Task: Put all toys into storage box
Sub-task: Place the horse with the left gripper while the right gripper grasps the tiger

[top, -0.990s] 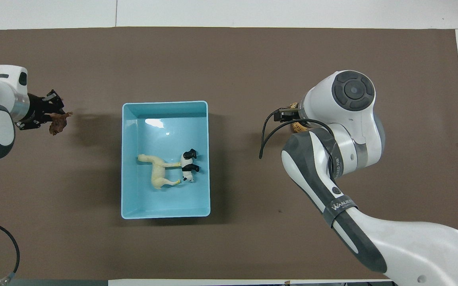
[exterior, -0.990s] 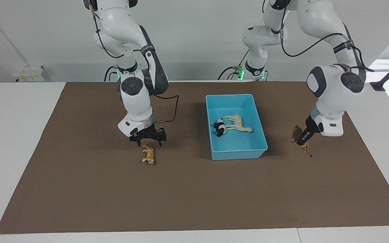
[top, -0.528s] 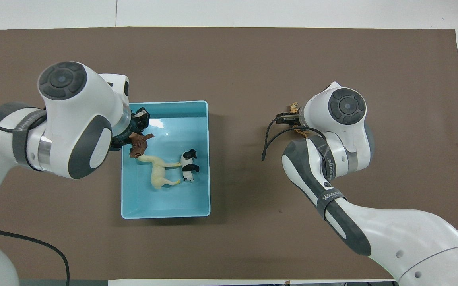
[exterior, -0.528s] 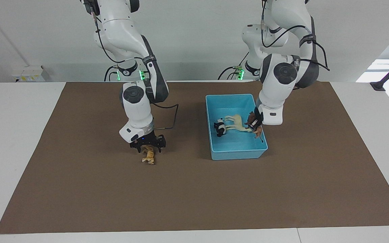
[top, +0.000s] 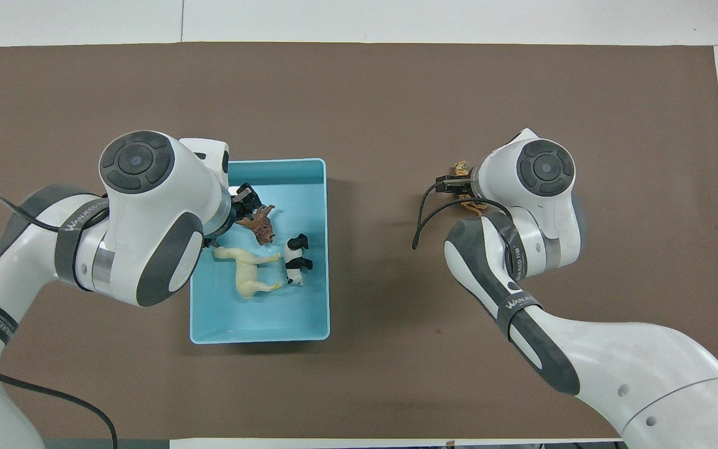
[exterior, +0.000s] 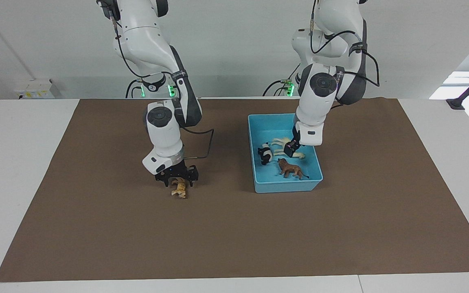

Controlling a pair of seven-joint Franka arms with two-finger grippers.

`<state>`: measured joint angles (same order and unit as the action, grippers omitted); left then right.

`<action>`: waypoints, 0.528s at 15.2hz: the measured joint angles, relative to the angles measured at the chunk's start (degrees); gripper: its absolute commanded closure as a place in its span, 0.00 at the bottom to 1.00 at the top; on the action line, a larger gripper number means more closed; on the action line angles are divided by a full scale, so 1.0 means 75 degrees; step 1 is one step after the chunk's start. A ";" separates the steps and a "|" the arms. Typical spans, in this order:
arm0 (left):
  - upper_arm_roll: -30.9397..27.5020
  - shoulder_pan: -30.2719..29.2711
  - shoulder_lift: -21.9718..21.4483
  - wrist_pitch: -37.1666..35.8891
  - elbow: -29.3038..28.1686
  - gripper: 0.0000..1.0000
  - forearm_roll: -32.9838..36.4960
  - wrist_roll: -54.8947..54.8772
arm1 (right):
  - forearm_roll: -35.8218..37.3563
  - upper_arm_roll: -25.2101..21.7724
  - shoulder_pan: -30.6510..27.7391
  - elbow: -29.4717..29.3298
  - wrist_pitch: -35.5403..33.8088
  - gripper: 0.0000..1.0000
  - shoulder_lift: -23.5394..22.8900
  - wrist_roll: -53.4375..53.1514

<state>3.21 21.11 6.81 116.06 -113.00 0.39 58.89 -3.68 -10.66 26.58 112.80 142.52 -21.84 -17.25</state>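
Toys first, from the robots' end outward. The cream camel (exterior: 280,143), long-necked and the biggest of the four, lies on its side on the floor of the storage box (exterior: 285,188), a light-blue tray with low walls. Touching its legs at the end toward the right arm is the black-and-white panda (exterior: 264,154), also tipped over.

Above the camel hangs the left gripper (exterior: 290,149), reaching in over the box wall at the left arm's end. Its fingers look parted and it has hold of nothing.

A little farther out in the same box, the brown lion (exterior: 290,168) lies on its side, dark mane toward the panda, thin tail trailing toward the left arm's end. It is close to the gripper but clear of the other two animals.

Farther out again, well apart from the box toward the right arm's end, the orange striped tiger (exterior: 178,189) sits on the brown mat (exterior: 96,228). The right gripper (exterior: 176,179) is down low over it with its fingers spread wide either side of the tiger's nearer end; I cannot tell whether they touch it.
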 measured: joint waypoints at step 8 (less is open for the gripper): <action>-0.0241 -0.0860 -0.1319 -0.1756 0.0522 0.00 0.0008 -0.2261 | 0.0000 0.0002 -0.0002 0.0391 0.0561 0.23 -0.0001 0.0001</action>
<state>1.40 14.66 -3.08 102.90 -109.08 0.45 41.93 -3.68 -10.64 26.56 115.73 146.73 -21.85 -17.24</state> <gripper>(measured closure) 0.000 0.057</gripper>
